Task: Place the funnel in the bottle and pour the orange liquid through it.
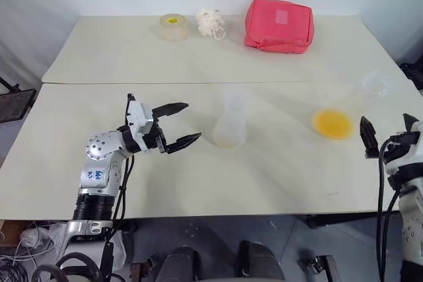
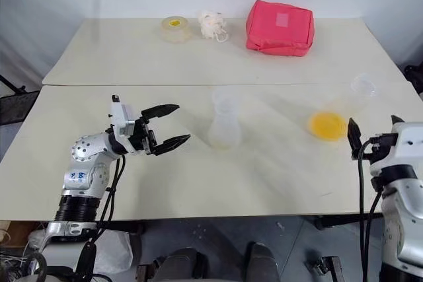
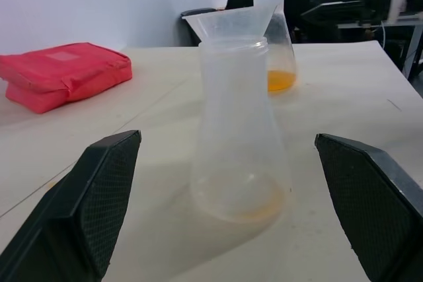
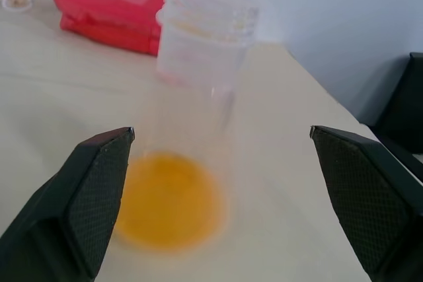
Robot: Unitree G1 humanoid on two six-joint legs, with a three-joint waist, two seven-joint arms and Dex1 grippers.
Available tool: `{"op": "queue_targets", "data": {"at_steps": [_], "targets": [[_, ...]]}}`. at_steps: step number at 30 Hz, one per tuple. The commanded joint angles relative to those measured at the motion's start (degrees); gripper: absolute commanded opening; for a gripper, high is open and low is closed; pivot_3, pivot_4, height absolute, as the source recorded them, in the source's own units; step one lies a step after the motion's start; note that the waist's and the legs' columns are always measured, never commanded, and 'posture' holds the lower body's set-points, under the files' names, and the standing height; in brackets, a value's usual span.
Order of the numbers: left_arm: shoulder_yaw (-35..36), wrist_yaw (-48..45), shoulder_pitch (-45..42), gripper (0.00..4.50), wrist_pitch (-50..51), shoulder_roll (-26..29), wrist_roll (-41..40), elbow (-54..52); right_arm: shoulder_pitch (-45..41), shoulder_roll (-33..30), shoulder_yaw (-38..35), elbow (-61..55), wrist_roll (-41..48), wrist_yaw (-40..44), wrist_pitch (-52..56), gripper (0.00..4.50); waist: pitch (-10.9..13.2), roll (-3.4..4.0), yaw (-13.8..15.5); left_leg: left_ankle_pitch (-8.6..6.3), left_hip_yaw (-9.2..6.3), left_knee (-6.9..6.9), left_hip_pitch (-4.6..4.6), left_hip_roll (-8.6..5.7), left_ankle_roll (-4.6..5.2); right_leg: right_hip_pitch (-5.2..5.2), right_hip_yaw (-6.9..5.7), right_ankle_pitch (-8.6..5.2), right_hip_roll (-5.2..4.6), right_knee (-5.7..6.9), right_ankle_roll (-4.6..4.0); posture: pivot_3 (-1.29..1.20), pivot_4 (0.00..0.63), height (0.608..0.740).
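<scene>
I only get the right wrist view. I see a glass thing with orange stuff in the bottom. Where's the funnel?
Observer: The funnel already sits in the mouth of the bottle, which stands near the middle of the table.
Operator: Is the other arm holding that bottle?
Observer: No. The left tool is open and sits beside the bottle, not touching it.
Operator: What's way at the back that I can't see?
Observer: A roll of tape lies near the far edge, to the left of the red pouch.
</scene>
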Motion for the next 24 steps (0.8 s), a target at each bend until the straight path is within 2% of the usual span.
{"op": "queue_targets", "data": {"at_steps": [1,8,14,19,21,24], "targets": [[1.37,1.66,1.42,4.48,0.74,1.11,-1.55,-4.84,-3.67,-1.64,0.68,3.0,0.52,2.39,-3.02,4.5,0.0,0.0,-0.1,0.0,0.01,0.0,0.0,0.01,0.0,0.0,0.01,0.0,0.0,0.0,0.0,0.0,0.15,0.74],[1.47,3.74,3.49,4.48,2.44,1.52,-2.22,-8.67,-10.62,-1.99,3.38,11.35,-0.96,4.18,-6.7,4.5,0.0,0.0,-0.05,0.0,-0.03,0.0,-0.01,0.05,0.01,0.0,0.0,0.0,-0.03,0.01,0.0,0.0,0.15,0.74],[1.32,4.79,3.28,4.48,3.06,1.72,-2.18,-9.56,-17.75,-0.74,5.86,21.52,-3.73,2.48,-12.08,4.5,0.0,0.01,-0.41,0.01,-0.03,0.0,-0.02,0.06,0.01,0.0,-0.02,0.0,-0.03,0.0,0.0,0.0,0.15,0.74],[1.38,5.37,2.84,4.5,3.54,2.01,-2.46,-10.13,-20.27,0.83,6.3,22.64,-3.16,1.23,-13.0,3.32,0.0,0.01,-0.66,0.01,-0.09,-0.02,-0.07,0.12,0.01,-0.02,-0.08,0.0,-0.06,-0.01,0.0,0.0,0.15,0.74],[1.6,5.09,2.67,4.5,3.42,2.25,-2.61,-9.67,-20.08,1.14,6.66,21.41,-3.06,1.01,-12.82,2.57,0.0,0.02,-0.75,0.01,-0.12,-0.02,-0.07,0.13,0.01,-0.01,-0.08,0.0,-0.06,0.0,0.0,0.0,0.15,0.74],[1.92,4.37,2.55,4.5,3.4,2.67,-3.2,-9.17,-18.71,1.6,6.82,15.48,-1.48,0.47,-11.38,2.45,0.02,0.04,-0.82,0.01,-0.15,-0.02,-0.1,0.14,0.01,-0.01,-0.1,0.0,-0.07,0.0,0.0,0.0,0.15,0.74]]}}
